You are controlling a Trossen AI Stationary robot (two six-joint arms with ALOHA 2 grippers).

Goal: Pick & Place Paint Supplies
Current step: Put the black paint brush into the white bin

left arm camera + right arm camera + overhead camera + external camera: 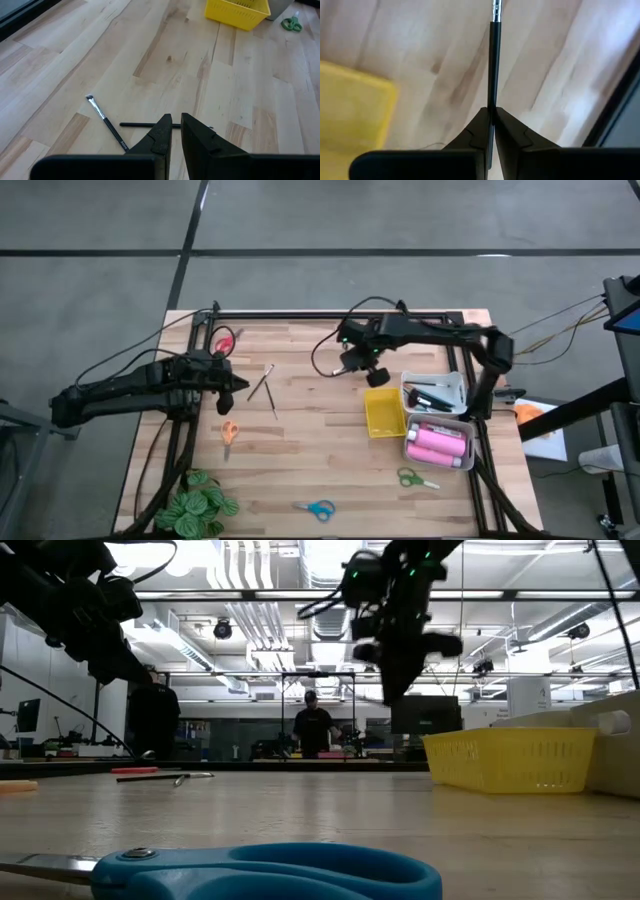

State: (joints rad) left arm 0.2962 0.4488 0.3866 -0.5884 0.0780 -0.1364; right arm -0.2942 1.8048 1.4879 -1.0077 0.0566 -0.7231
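The right gripper (491, 116) is pinched tight on a thin black brush (494, 60), whose shaft runs straight out between the two fingers to a metal ferrule near the top of the right wrist frame. In the high view this gripper (372, 376) hangs just above centre, touching nothing, immediately upper left of the yellow tray (384, 413); the grip low on the handle probably lets the brush be tipped over a tray. The white tray (436, 393) to the right already holds dark supplies, and pink paint bottles (438, 444) lie in the tray below it.

The left gripper (175, 125) is nearly closed with nothing between its fingers, poised over two thin brushes (105, 121) left of centre on the wooden table (300, 470). Orange scissors (228, 432), green scissors (414, 478) and blue scissors (318, 508) remain loose on the table.
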